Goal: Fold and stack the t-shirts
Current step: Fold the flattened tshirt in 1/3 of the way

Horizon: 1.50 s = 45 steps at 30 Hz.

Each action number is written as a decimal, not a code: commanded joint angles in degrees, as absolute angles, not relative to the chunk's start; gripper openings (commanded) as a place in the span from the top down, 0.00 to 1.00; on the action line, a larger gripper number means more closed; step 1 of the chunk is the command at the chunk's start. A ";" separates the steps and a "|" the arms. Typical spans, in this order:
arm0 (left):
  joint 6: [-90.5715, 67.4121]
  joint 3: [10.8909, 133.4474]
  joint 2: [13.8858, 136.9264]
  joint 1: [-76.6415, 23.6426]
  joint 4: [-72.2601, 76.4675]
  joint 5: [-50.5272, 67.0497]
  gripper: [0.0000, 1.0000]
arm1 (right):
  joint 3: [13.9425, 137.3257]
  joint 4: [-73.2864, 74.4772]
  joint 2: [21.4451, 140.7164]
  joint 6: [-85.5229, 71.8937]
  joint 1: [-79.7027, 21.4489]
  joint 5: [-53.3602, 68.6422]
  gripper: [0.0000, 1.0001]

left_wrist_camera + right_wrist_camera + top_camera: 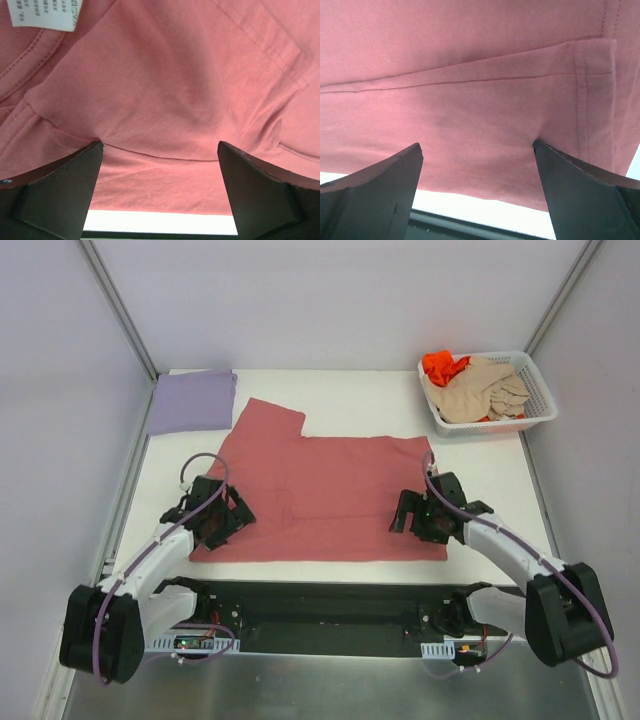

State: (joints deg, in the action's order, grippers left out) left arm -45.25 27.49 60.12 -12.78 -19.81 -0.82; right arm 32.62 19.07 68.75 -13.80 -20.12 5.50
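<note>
White tabletop [360,405] holds a rose-red t-shirt [320,490] spread flat mid-frame. Over its lower corners sit the left gripper [222,515] and right gripper [418,516], jaws wide apart, likely poised to pinch the near edge for folding.

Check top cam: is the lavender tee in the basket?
No, the lavender tee lies folded flat at far left, apart from the white basket at far right, which holds the beige tee and orange tee.

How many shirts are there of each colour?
Rose-red shirt: 1
Purple shirt: 1
Beige shirt, in the white basket: 1
Orange shirt, in the basket: 1
Total: 4 shirts
</note>
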 commanded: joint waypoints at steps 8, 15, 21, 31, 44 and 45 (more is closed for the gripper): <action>-45.00 34.08 51.07 -12.83 -31.03 -8.70 0.01 | 33.39 27.33 51.69 -16.36 -21.18 1.60 0.04; -38.86 53.49 65.10 -12.83 -30.06 -8.97 0.01 | 48.05 23.38 63.51 -5.91 -20.57 -6.50 0.04; -28.23 77.74 86.98 -12.75 -29.97 -11.51 0.01 | 70.17 29.60 85.66 -1.50 -19.25 -10.73 0.04; -15.91 127.82 129.69 -9.15 -34.01 -7.04 0.01 | 77.43 31.64 94.57 -1.32 -18.90 -13.44 0.04; -14.77 140.98 148.01 -6.50 -27.60 1.91 0.04 | 72.77 29.97 93.43 -2.99 -18.90 -11.95 0.04; -14.85 140.02 147.83 -6.50 -27.51 1.67 0.04 | 72.77 30.06 93.43 -2.90 -18.90 -11.95 0.04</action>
